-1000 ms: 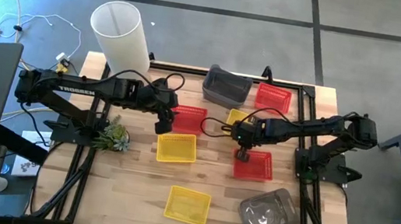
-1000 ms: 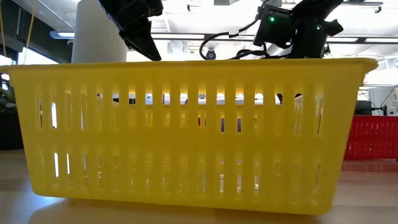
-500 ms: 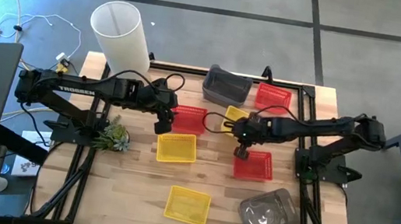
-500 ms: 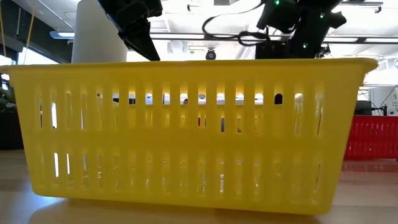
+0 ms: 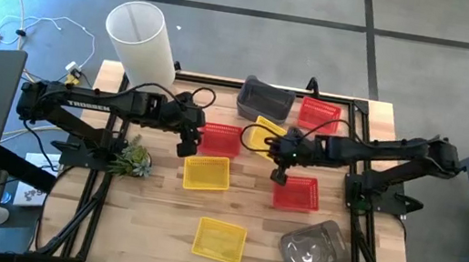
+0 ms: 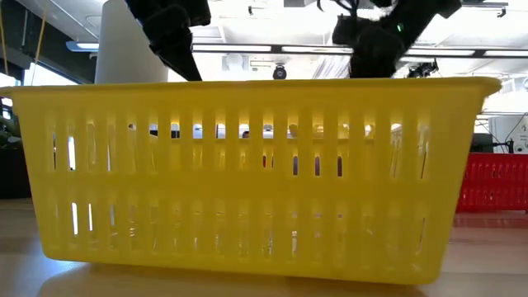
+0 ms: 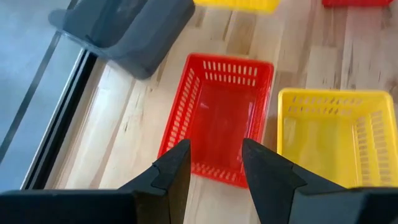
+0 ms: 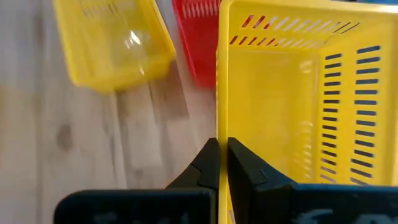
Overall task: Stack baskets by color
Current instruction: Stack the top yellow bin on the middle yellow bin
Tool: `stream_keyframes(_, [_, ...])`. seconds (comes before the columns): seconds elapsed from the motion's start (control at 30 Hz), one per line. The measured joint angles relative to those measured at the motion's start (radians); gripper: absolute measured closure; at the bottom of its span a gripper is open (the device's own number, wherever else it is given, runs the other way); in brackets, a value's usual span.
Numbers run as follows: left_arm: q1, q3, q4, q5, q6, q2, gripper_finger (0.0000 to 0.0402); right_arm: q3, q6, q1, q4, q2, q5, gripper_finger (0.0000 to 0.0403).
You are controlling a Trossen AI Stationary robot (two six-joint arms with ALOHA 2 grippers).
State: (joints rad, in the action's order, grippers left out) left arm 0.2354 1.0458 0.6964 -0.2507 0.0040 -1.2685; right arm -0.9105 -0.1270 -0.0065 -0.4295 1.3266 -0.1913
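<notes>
Baskets (image 5: 207, 172): rectangular slotted plastic, prob. rigid

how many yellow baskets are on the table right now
3. One yellow basket sits mid-table, another near the front edge, and the third is lifted in the right pincer. None seem hidden.

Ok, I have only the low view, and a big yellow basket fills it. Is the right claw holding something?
Observer: Yes. The right claw is shut on the rim of a yellow basket.
Operator: And the left claw, is it busy too?
Observer: No. The left claw is open and holds nothing; it hangs over the near edge of a red basket, seen from its wrist.
</notes>
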Motion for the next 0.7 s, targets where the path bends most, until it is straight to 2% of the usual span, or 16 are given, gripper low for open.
stream_keyframes(0.43, [0.044,0.0,0.093,-0.023,-0.011,0.125,0.0271,-0.199,0.1,0.056,-0.007,0.015,-0.039,0.0403])
stream_keyframes(0.7, [0.085,0.0,0.115,-0.061,-0.027,0.231,0.0271,-0.371,0.167,0.1,-0.04,0.141,-0.043,0.0403])
